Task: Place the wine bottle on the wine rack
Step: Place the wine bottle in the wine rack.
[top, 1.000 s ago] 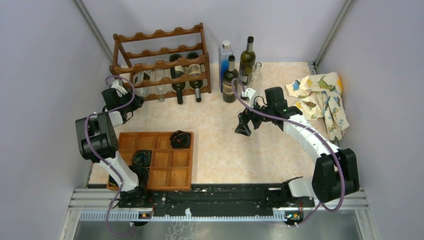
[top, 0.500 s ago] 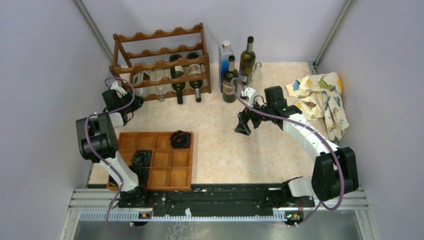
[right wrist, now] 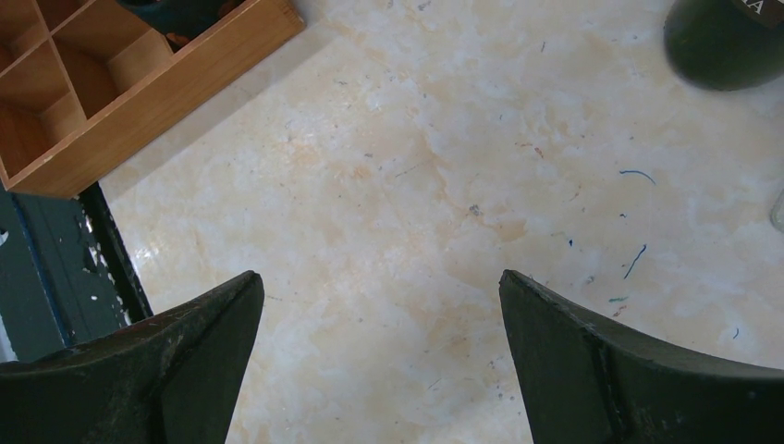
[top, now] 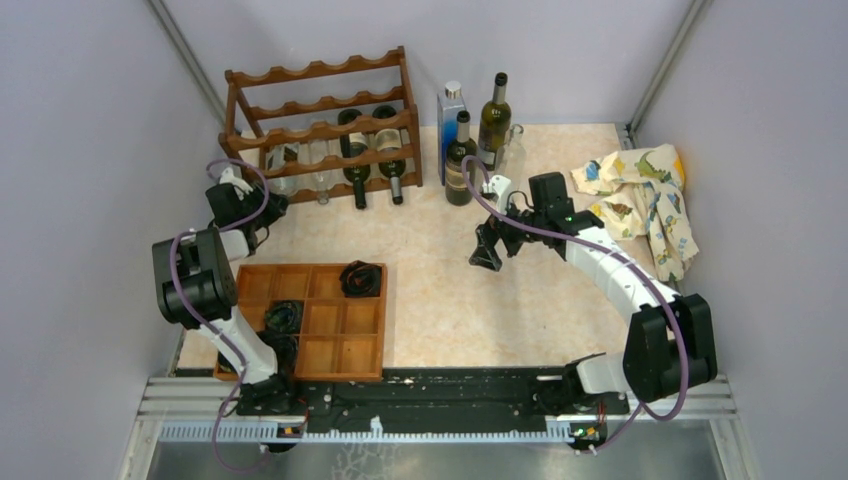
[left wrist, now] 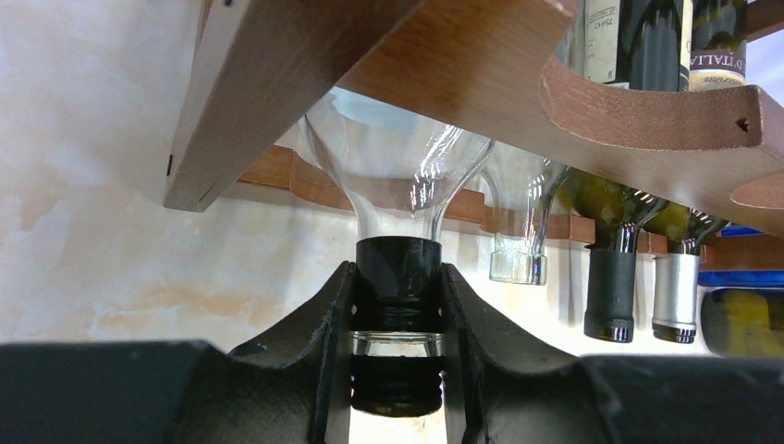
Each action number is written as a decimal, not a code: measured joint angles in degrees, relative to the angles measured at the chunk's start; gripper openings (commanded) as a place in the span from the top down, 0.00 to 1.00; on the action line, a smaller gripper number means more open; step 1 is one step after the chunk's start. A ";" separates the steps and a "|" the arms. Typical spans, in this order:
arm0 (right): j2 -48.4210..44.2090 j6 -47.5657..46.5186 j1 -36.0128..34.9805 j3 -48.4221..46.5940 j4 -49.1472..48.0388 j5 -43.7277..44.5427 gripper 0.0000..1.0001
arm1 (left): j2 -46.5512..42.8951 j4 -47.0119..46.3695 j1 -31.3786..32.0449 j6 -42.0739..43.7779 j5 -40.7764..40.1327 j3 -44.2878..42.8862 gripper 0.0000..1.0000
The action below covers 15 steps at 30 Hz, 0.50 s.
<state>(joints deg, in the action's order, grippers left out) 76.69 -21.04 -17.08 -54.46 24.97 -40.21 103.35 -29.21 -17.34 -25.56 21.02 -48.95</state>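
The dark reddish-brown wine rack (top: 320,72) stands at the back left; its scalloped rails (left wrist: 462,55) fill the top of the left wrist view. A clear glass wine bottle (left wrist: 398,157) lies in the leftmost slot of a lower tier, neck pointing out toward me. My left gripper (left wrist: 398,277) is shut on that bottle's black-capped neck, both fingers pressed against it. In the top view this gripper (top: 262,182) sits at the rack's front left corner. My right gripper (top: 487,255) hangs open over bare table at centre, with nothing between its fingers (right wrist: 213,324).
Another clear bottle (left wrist: 518,231) and two dark bottles (top: 352,150) lie in the rack. Several bottles (top: 460,160) stand right of the rack. A patterned cloth (top: 640,190) lies at the right. A wooden compartment tray (top: 320,320) sits near the left arm's base.
The left wrist has shifted very slightly back from the rack, its hold on the bottle neck unchanged. The right arm has not moved.
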 measured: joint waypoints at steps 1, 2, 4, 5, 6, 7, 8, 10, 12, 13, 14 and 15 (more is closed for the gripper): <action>0.00 0.00 0.00 0.00 0.00 0.00 0.04 | -0.17 -0.04 -0.02 -0.28 -0.04 0.26 1.00; 0.00 0.00 0.00 0.00 0.00 0.00 0.04 | -0.24 -0.04 -0.02 -0.39 -0.04 0.35 1.00; 0.00 0.00 0.00 0.00 0.00 0.00 0.04 | -0.24 0.02 -0.02 -0.59 -0.07 0.35 1.00; 0.00 0.00 0.00 0.00 0.00 0.02 0.04 | -0.24 0.07 -0.04 -0.61 -0.07 0.35 1.00; 0.00 0.00 0.00 0.00 0.00 0.00 0.04 | -0.24 0.11 -0.04 -0.66 -0.09 0.35 1.00; 0.00 0.00 0.00 0.00 0.00 0.00 0.04 | -0.26 0.13 -0.04 -0.70 -0.09 0.35 1.00; 0.00 0.00 0.00 0.00 0.00 0.00 0.04 | -0.28 0.20 -0.04 -0.74 -0.13 0.35 1.00; 0.00 0.00 0.00 0.00 0.00 0.00 0.04 | -0.28 0.44 -0.02 -0.83 -0.22 0.31 1.00; 0.00 0.00 0.00 0.00 -0.02 0.00 0.04 | -0.31 1.16 -0.02 -1.18 -0.48 -0.02 1.00; 0.00 0.00 0.00 0.00 0.00 0.00 0.04 | -0.31 1.70 -0.04 -1.66 -0.50 -0.24 1.00; 0.00 0.00 0.00 0.00 -0.02 0.00 0.04 | -0.31 2.14 0.00 -1.99 -0.46 -0.44 1.00; 0.00 0.00 0.00 0.00 -0.02 0.00 0.04 | -0.33 2.54 0.00 -2.40 -0.44 -0.61 1.00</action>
<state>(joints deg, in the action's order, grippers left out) 76.69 -21.04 -17.08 -54.46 24.95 -40.21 103.02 -26.68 -17.34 -27.97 20.58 -49.56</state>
